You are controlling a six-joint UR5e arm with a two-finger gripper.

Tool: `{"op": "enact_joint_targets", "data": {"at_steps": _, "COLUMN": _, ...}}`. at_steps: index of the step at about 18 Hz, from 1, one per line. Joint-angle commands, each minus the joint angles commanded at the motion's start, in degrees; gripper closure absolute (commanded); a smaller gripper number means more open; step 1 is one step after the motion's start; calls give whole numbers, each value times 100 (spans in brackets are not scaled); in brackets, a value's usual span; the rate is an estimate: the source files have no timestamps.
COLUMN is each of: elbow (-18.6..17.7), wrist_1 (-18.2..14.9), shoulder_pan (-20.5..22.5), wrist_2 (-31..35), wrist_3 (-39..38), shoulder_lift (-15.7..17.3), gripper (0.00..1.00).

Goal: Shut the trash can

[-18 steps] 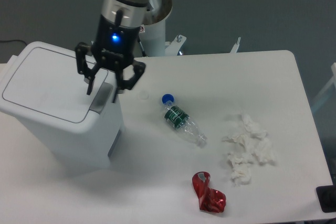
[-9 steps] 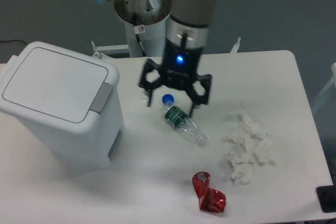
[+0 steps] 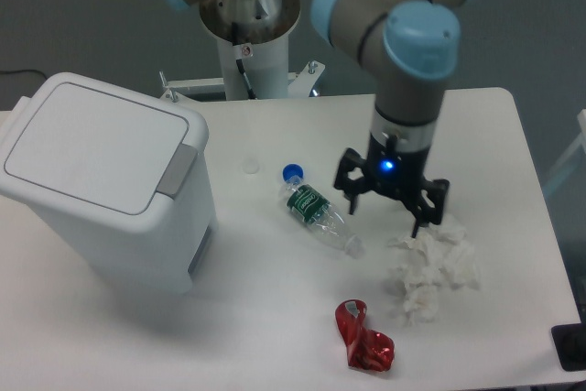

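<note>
The trash can (image 3: 101,190) is a large white boxy bin on the left of the table. Its flat white lid (image 3: 92,146) lies down flush on the body, with the grey push tab (image 3: 179,169) at its right edge. My gripper (image 3: 388,215) is open and empty. It hangs over the right half of the table, far from the bin, well above the upper left edge of the crumpled tissue pile.
A clear plastic bottle (image 3: 318,211) with green label and blue cap lies mid-table. Crumpled white tissues (image 3: 430,267) lie right of it. A crushed red can (image 3: 364,340) lies near the front edge. The arm's base (image 3: 249,29) stands at the back.
My gripper has moved from over the bin's push tab rightward across the table, past the bottle, to above the tissues. The bin's lid stays down throughout.
</note>
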Motion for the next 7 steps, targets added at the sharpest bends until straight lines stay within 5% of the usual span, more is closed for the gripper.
{"op": "enact_joint_targets", "data": {"at_steps": 7, "elbow": 150, "wrist_1": -9, "shoulder_pan": 133, "wrist_2": 27, "wrist_3": 255, "shoulder_lift": -133, "gripper": 0}}
